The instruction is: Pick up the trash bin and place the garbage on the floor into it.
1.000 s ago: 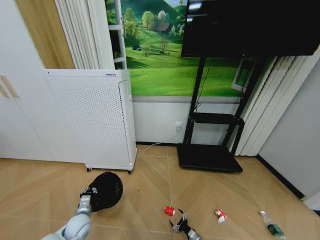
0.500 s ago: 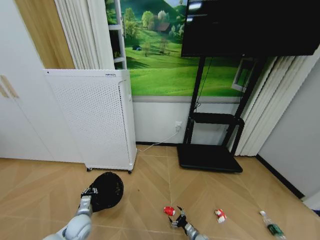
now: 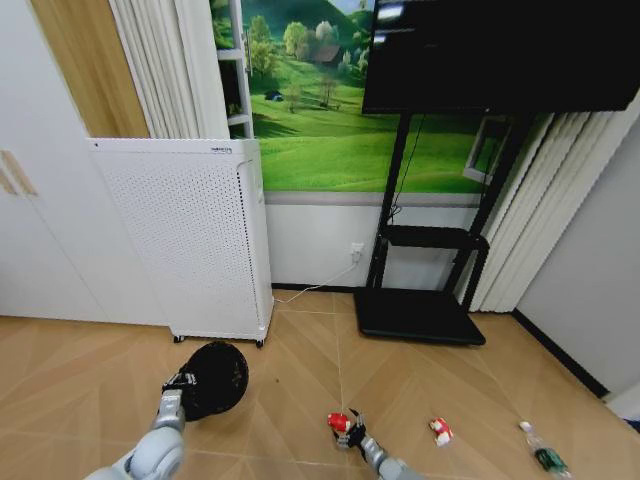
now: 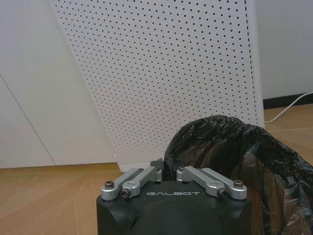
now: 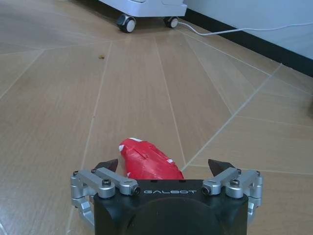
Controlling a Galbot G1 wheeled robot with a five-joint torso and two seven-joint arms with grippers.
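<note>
over the last second the right gripper (image 3: pixel 350 428) had crept forward along the wooden floor (image 3: pixel 300 400) until it reached the crumpled red wad of litter (image 3: pixel 339 421), where before it sat short of it. in the right wrist view its fingers (image 5: pixel 108 165) stood wide apart with the red wad (image 5: pixel 146 160) lying between them, apparently not yet pinched; that spread looked meant to let the wad slide in before closing.

on the robot's left, the left gripper (image 3: pixel 181 383) held the small round black wire-mesh trash bin (image 3: pixel 214 379) by its rim, fingers (image 4: pixel 157 167) pressed narrow on the edge of the black bag lining it (image 4: pixel 230 147). the bin hung tipped, mouth turned up and toward the robot, probably so litter could be dropped in from the right.

farther to the right on the floor lay the red-and-white crumpled wrapper (image 3: pixel 440 431), and beyond it, well apart, the clear plastic bottle with a green label (image 3: pixel 541 449), both untouched.

behind the bin stood the tall white perforated appliance on castors (image 3: pixel 190 240), and past it the black tv stand (image 3: pixel 425 270) against the wall.
</note>
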